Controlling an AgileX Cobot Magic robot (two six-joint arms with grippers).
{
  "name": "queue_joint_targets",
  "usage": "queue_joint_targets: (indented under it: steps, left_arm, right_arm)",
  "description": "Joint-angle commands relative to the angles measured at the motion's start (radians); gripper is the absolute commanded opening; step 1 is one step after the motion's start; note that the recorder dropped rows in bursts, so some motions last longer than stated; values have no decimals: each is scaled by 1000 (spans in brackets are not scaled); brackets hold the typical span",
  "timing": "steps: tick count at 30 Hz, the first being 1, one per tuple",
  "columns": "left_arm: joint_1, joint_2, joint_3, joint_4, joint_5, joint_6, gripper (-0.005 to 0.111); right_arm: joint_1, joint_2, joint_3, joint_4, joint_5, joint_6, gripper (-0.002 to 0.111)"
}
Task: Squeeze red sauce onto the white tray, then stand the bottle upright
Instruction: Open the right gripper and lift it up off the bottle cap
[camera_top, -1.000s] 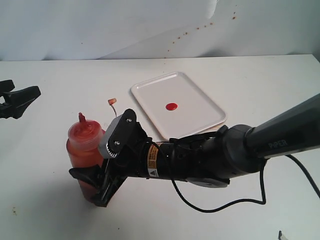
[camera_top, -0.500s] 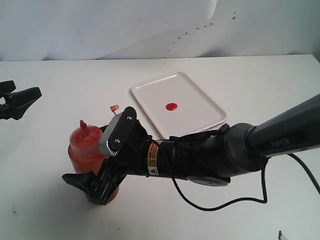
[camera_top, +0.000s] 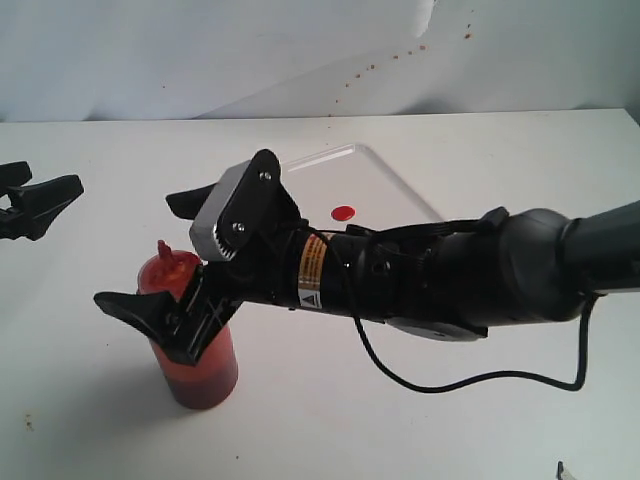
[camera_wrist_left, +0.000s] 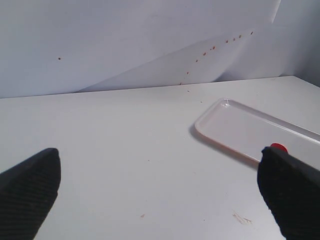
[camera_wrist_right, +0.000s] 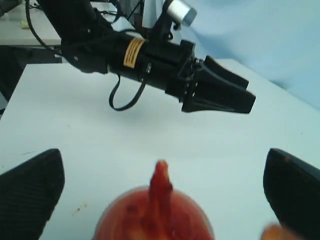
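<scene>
The bottle (camera_top: 196, 345) stands upright on the table, orange-red with its pointed nozzle (camera_top: 165, 250) up; in the right wrist view the bottle (camera_wrist_right: 152, 212) fills the bottom middle. My right gripper (camera_top: 136, 251) hangs open just above and around the bottle's top, one finger on each side, touching nothing. The white tray (camera_top: 385, 190) lies behind the right arm, partly hidden, with a round dot of red sauce (camera_top: 343, 212) on it. The left wrist view shows the tray (camera_wrist_left: 245, 131) and sauce dot (camera_wrist_left: 279, 147). My left gripper (camera_top: 38, 201) rests open at the far left.
The right arm's thick black forearm (camera_top: 450, 280) crosses the tray's near side, trailing a black cable (camera_top: 470, 380). Small red spatters mark the white backdrop (camera_top: 390, 60). The left arm (camera_wrist_right: 150, 55) shows in the right wrist view beyond the bottle.
My right gripper has opened wider, let go of the bottle and risen from its body to above its shoulder. The bottle stays standing on its own.
</scene>
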Motion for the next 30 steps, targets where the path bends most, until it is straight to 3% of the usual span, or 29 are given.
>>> queue_joint_targets:
  steps: [1, 10, 14, 18, 20, 23, 30]
  left_arm:
    - [-1, -10, 1, 1, -9, -11, 104]
    - [-1, -10, 1, 1, -9, -14, 104]
    - [-1, -10, 1, 1, -9, -32, 104]
    - [-1, -10, 1, 1, -9, -32, 104]
    - [-1, -10, 1, 11, -9, -49, 104]
    - [-1, -10, 1, 25, -9, -119, 104]
    - [-1, -59, 1, 64, -9, -330, 104]
  right_arm:
    - [-1, -61, -1, 1, -12, 6, 105]
    - [-1, -205, -1, 14, 1, -5, 105]
    - [-1, -328, -1, 76, 136, -73, 97]
    - [-1, -484, -1, 247, 469, -272, 63]
    - [-3, -572, -1, 337, 636, -412, 38]
    - [-30, -686, -1, 381, 781, -468, 4]
    - [-239, -871, 62, 509, 796, -424, 0]
